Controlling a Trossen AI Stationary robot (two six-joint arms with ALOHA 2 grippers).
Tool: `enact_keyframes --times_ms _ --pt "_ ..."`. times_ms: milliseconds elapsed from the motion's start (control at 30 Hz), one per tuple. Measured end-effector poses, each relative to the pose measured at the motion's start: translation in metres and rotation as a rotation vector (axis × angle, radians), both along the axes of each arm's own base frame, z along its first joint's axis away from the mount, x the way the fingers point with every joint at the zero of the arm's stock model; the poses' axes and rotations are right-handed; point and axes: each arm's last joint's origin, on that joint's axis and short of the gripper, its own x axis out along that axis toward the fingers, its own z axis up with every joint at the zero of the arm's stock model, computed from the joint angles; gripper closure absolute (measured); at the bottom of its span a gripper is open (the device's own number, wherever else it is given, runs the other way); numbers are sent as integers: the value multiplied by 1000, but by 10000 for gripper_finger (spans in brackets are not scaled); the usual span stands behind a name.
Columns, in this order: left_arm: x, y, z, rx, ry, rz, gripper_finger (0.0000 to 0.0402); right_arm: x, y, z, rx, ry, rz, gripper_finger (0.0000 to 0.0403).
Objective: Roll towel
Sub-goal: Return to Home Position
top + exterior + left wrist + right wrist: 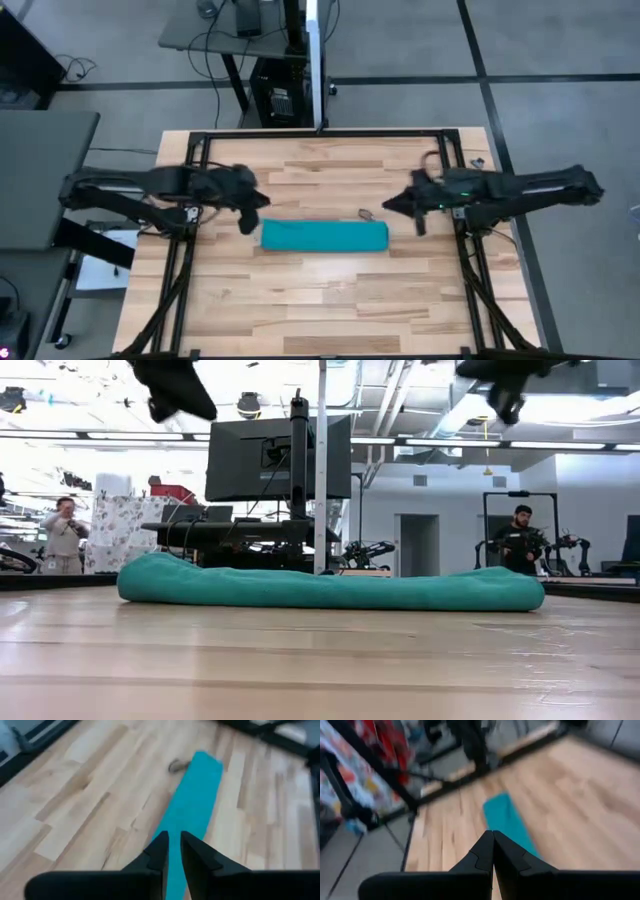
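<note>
The teal towel (324, 236) lies on the wooden table (330, 310) as a long rolled bundle, running left to right across the table's middle; it also shows in the low view (330, 588). A small grey object lies just beyond its far edge. My left gripper (248, 222) hangs above the table just left of the towel's left end, its fingers a narrow gap apart (173, 851). My right gripper (418, 225) hangs above the table right of the towel's right end, shut and empty (493, 851). Both are well clear of the towel in the low view.
Black frame rails (330, 135) run along the table's far edge and down both sides. A monitor on a stand (280, 458) is behind the far edge. People stand in the room beyond (66, 532). Bare wood lies near and far of the towel.
</note>
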Motion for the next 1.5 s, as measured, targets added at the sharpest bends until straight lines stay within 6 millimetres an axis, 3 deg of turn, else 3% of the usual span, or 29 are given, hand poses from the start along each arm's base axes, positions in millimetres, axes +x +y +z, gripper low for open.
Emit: enact_keyframes --times_ms 100,233,433,700,1133,1500 --pt "-16 1 11 -14 -74 12 364 -20 8 -17 -65 -34 5 403" --pt "-29 1 18 -37 -139 24 363 -30 14 -52 -86 -147 -31 403" --pt "-31 -3 20 -8 -144 -36 363 -38 15 -92 -104 -333 -27 403" --pt "-23 -5 15 -69 -118 -22 363 -42 5 -127 -165 -314 -93 403" --pt "-20 -10 22 -70 -197 -68 363 -50 -11 -145 -269 -122 -164 403" --pt "-58 -10 40 -45 -330 -236 363 -53 -21 -141 -271 -164 -148 403"
